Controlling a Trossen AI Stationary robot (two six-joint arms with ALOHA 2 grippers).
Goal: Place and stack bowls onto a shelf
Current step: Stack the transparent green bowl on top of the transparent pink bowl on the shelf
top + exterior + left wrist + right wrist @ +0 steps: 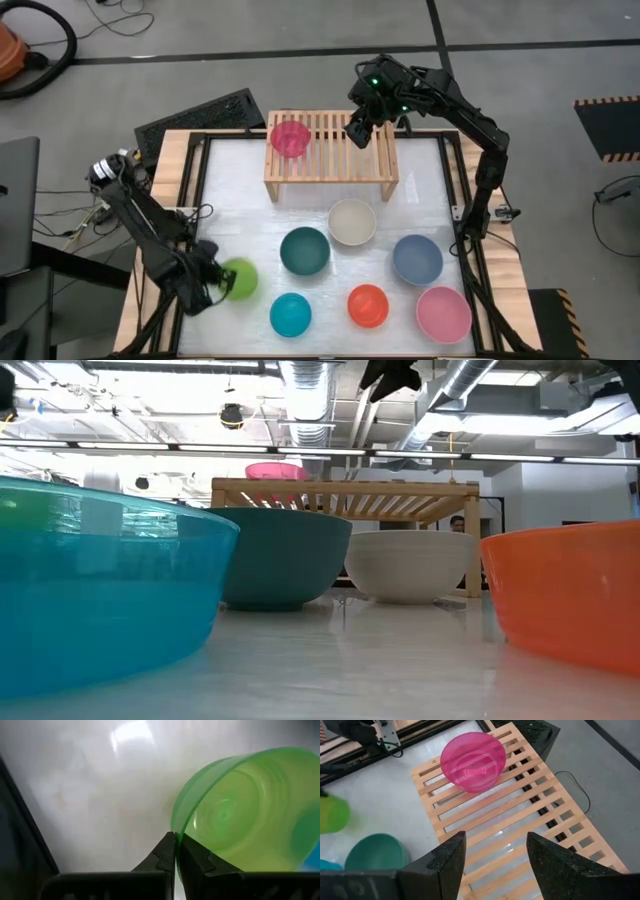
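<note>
The left pincer (212, 285) is clamped on the rim of the lime green bowl (239, 278) at the worktop's near-left corner; the shelf (330, 150) lies well apart at the far edge, beneath the right pincer (358, 132), which hangs wide and empty.

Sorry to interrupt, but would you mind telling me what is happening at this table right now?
The robot is moving bowls onto the wooden shelf. The left tool is shut on the rim of the lime green bowl at the table's near-left corner. The right tool hangs open above the shelf, where the magenta bowl already sits. Six bowls wait on the table: teal, cream, slate blue, cyan, orange-red and pink.
</note>
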